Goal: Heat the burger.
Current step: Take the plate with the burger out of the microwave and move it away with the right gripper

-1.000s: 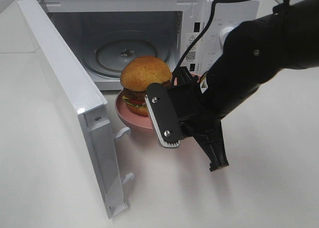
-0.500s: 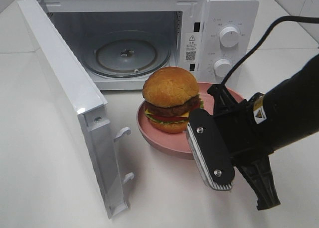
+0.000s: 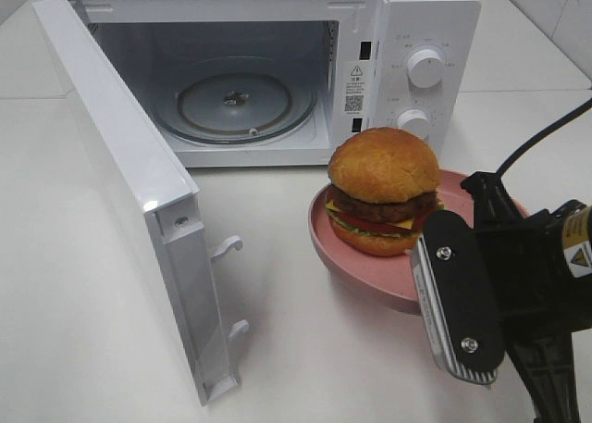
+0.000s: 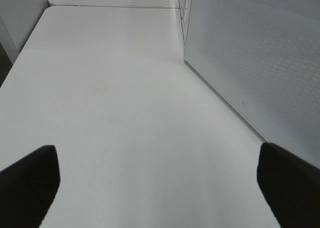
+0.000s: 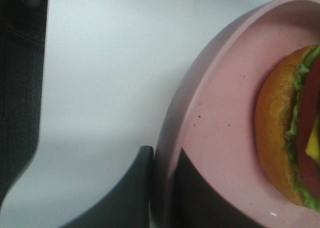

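Just beyond the right end effector, clamped on the pink plate's rim, sits the burger.

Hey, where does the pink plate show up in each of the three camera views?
Exterior high: the pink plate sits right of centre, in front of the microwave, carrying the burger.
Left wrist: not in it; only tabletop and the microwave's door.
Right wrist: it fills the right half, its rim pinched by the right claw.
Shared landmark: the burger, seen in the exterior high and right wrist views.
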Available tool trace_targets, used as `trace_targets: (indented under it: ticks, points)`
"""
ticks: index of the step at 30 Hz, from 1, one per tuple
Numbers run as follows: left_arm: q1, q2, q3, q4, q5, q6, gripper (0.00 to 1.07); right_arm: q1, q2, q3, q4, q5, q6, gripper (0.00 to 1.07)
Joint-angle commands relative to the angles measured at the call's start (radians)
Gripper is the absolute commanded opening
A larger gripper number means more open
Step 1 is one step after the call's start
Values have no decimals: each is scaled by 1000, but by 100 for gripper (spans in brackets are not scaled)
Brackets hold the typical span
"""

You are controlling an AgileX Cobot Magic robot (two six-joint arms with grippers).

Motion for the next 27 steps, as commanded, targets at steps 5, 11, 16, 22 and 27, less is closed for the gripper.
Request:
trace_targets:
  ticks: [5,11,16,22,27]
  points:
    - [3,-12,2,-8,-12,-4,100,2,-111,24,-127,31,141,0]
    - [3,-12,2,-8,-12,-4,100,2,-195,25,-159,100,246,0]
    - [3,-12,2,-8,-12,-4,100,2,-243,25,-220,153,331,0]
    - [3,-12,2,-8,-12,-4,100,2,-276,25,-279,203,398,0]
    - [3,-12,2,-8,-12,-4,100,2,-298,25,-339,257,482,0]
